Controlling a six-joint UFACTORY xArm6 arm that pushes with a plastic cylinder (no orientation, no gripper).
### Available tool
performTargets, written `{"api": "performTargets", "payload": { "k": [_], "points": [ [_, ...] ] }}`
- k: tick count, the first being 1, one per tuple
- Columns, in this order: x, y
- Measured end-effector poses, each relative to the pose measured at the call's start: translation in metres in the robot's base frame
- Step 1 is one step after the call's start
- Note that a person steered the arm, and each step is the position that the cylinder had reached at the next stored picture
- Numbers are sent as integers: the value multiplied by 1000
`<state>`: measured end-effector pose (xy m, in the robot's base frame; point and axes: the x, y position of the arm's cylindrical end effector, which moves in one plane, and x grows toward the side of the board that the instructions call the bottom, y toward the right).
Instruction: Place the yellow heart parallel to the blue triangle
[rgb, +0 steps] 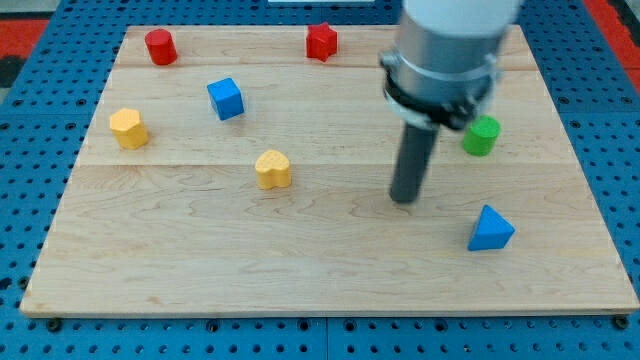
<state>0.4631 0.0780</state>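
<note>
Camera view: a wooden board (330, 270) lies on a blue pegboard surface (30, 130). The yellow heart (272, 169) sits left of centre; the blue triangle (490, 229) sits near the right, well apart from it. No block lies on the bare board between heart and triangle; only my tip (405, 197) stands there, nearer the triangle and touching neither.

Count: seven blocks. Two red: a cylinder (160, 46) far left and a star (321, 41) far centre. Two yellow: the heart and a hexagonal block (128, 128) at the left. Two blue: the triangle and a cube (226, 98). One green cylinder (481, 135) at the right, partly behind the arm.

The arm descends from the far edge; its rod is upright. The rod holds nothing.
</note>
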Motion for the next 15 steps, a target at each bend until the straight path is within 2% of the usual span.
{"api": "performTargets", "payload": {
  "k": [1, 2, 3, 4, 5, 6, 7, 8, 9, 10, 11, 12, 13, 14, 15],
  "points": [
    [-63, -68],
    [-44, -124],
    [40, -112],
    [60, -112],
    [-16, -102],
    [-35, -151],
    [4, -162],
    [52, -148],
    [-29, -123],
    [-133, -98],
    [-175, -139],
    [-141, -204],
    [-78, -253],
    [-40, -258],
    [-68, -218]
  ]
}}
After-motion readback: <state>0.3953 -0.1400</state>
